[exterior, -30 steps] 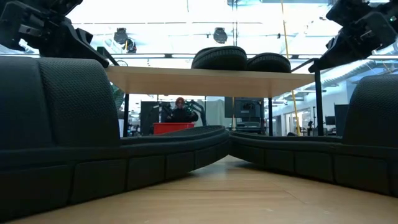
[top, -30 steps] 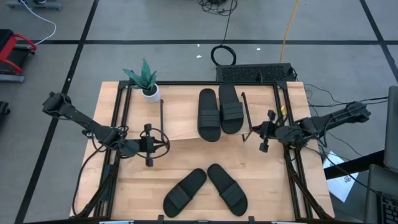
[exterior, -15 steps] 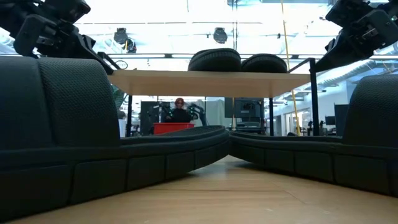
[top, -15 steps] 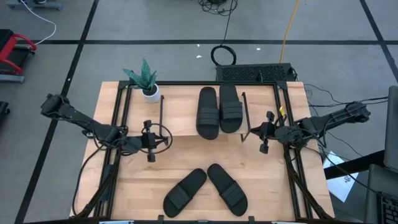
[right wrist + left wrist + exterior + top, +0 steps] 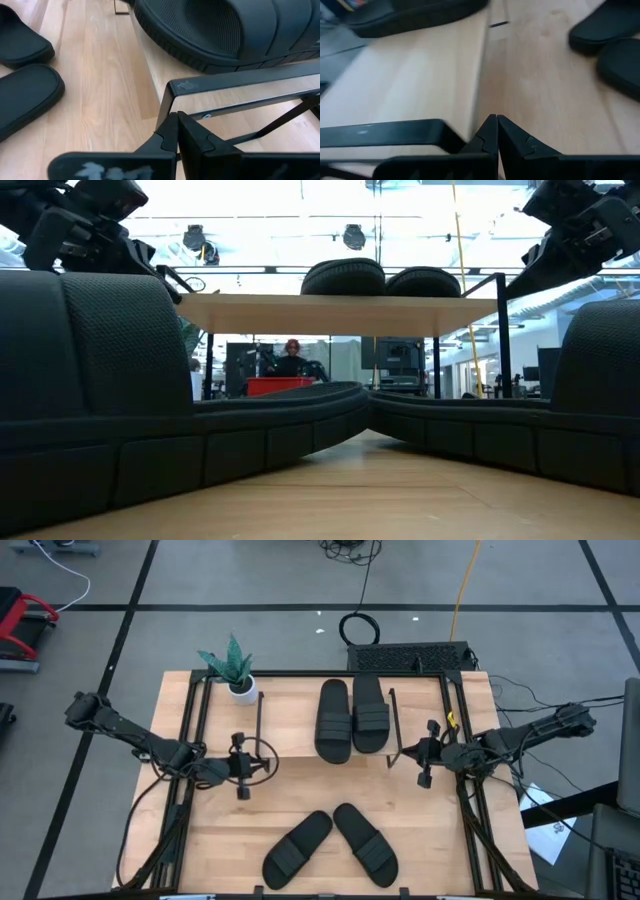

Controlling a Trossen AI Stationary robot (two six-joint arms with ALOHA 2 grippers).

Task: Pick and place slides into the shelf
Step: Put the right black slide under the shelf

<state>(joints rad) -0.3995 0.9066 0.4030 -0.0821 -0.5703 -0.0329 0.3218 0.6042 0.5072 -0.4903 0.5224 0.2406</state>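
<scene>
Both grippers have their fingers pressed fully together, holding nothing. The left gripper sits at the shelf's left end; the right gripper is at its right end (just beside the wire frame). Two slides rest on the top board; two more slides lie on the near tabletop.

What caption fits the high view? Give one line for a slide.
Two slides rest on the shelf, two more on the table, grippers left and right flanking it.
</scene>
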